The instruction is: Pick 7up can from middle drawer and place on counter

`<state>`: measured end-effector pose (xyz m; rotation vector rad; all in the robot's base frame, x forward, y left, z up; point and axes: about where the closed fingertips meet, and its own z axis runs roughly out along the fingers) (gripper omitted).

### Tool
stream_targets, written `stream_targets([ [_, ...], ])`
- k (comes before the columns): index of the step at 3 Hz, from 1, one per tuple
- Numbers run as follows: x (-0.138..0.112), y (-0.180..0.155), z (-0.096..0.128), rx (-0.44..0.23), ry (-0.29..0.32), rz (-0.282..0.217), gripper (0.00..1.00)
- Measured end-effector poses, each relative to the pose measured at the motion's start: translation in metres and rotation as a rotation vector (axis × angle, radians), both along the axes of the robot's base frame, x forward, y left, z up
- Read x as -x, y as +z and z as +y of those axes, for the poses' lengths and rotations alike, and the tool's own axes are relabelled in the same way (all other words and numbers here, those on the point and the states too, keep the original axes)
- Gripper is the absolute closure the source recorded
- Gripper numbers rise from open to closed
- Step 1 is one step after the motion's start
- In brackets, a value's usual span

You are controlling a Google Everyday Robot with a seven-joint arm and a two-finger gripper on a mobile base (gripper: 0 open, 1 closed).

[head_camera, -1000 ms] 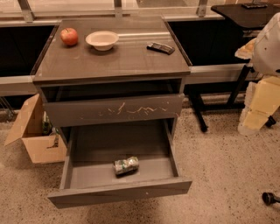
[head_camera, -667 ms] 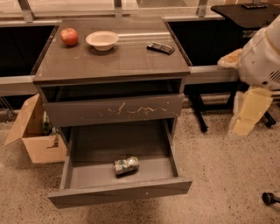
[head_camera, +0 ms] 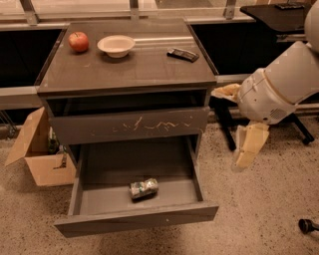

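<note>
The 7up can, dented and silvery with a green and white label, lies on its side on the floor of the middle drawer. The drawer is pulled out wide at the bottom of the cabinet. The counter is the grey-brown top of the cabinet. My gripper hangs from the white arm to the right of the cabinet. It is at about the height of the scratched drawer front, above and well to the right of the can, and touches nothing.
A red apple, a white bowl and a small dark remote-like object sit on the counter. The scratched drawer front is shut. An open cardboard box stands left of the cabinet. A black table stands behind the arm.
My arm and gripper have moved left, closer to the cabinet's right side. The can and the drawer have not moved.
</note>
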<state>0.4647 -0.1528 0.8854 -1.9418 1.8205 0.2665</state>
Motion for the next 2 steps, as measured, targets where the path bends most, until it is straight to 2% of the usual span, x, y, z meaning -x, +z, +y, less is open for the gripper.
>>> stream_targets([
  [1,-0.0128,-0.0406,0.0182,-0.065,0.049,0.02,0.0],
  [2,-0.0128,-0.0406,0.0182,-0.065,0.049,0.02,0.0],
])
